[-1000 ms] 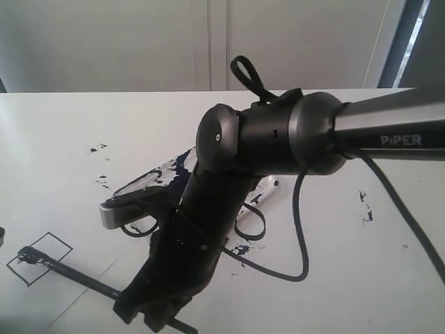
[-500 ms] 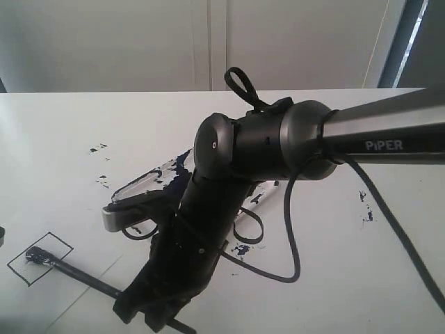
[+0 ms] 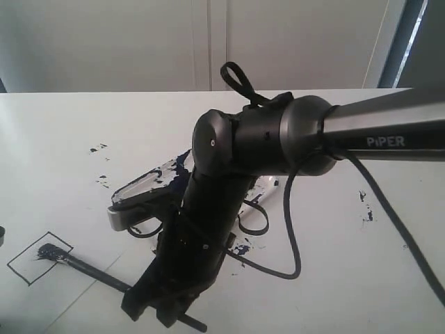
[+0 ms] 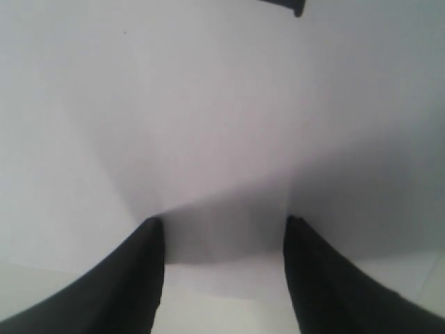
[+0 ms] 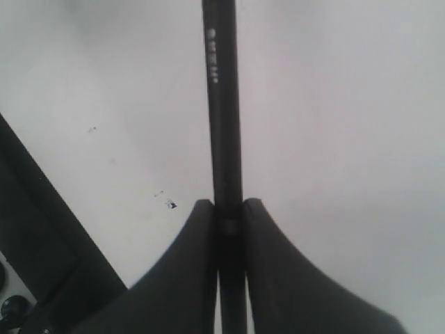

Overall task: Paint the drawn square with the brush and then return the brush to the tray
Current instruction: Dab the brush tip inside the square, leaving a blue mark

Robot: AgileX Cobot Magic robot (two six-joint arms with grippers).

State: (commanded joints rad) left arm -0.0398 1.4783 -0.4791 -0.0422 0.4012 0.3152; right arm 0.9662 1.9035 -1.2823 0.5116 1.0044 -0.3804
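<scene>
Long thin black brush [image 3: 87,268], lower left of exterior view: light, stiff, slim; judged prone to swivel. Clamped near its tail by right end effector [image 5: 228,207]. Left end effector [image 4: 224,223]: apart, empty.

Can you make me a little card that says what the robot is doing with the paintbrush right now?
right tool: shut on the brush
left tool: open, nothing in it
brush tip: inside the square, near its far corner
square: mostly white, with a dark dab at the tip
tray: partly hidden, smeared with dark blue paint
</scene>
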